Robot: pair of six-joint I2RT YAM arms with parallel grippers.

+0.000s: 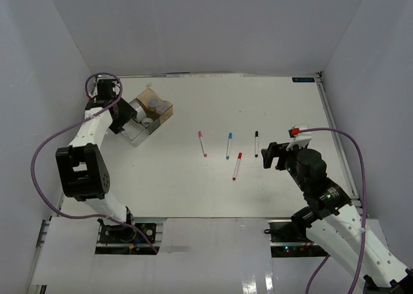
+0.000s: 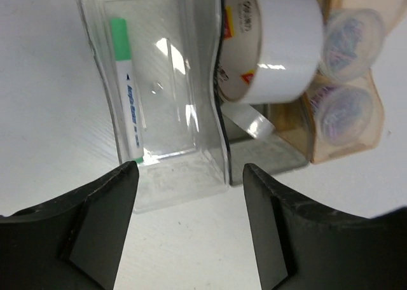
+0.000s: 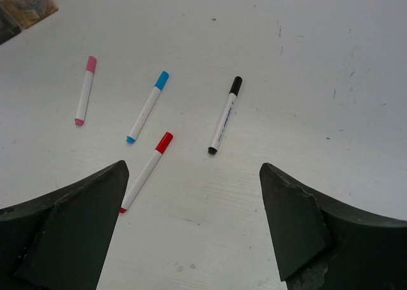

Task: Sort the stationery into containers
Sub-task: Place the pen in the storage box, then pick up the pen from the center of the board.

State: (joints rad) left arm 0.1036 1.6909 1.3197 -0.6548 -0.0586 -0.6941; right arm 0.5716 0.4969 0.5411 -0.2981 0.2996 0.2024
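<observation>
From the left wrist only: green marker point(image 2: 127, 89) inside the clear box point(image 2: 184, 169), flat along its left wall, cap at the far end. In the next compartment over: tape ring point(image 2: 273, 42) on edge, hiding most of what sits behind it, with a small tape roll point(image 2: 251, 121) below; touching or not, cannot tell. In the amber box point(image 2: 376, 121): far tub point(image 2: 353, 39) and near tub point(image 2: 343, 105), one behind the other. Left gripper point(image 2: 191, 175) just short of the clear box's near end, fingers apart, nothing between them. From the top view only, the overall layout: left gripper point(image 1: 124, 118) just beside the containers point(image 1: 150, 117) at the far-left of the table point(image 1: 271, 100), wrist covering part of their left side; contents too small to tell there. Mid-table, well apart from the boxes: pink marker point(image 1: 202, 143), blue marker point(image 1: 228, 146), red marker point(image 1: 237, 166), black marker point(image 1: 256, 144), all loose and none touching. Right gripper point(image 1: 274, 155) just right of the black one. From the right wrist, up close: the same four, caps at the far ends, red nearest the camera, pink farthest left, black nearest the right finger. Right gripper fingers wide apart, empty, above bare table. Amber box corner at that view's top-left edge.
</observation>
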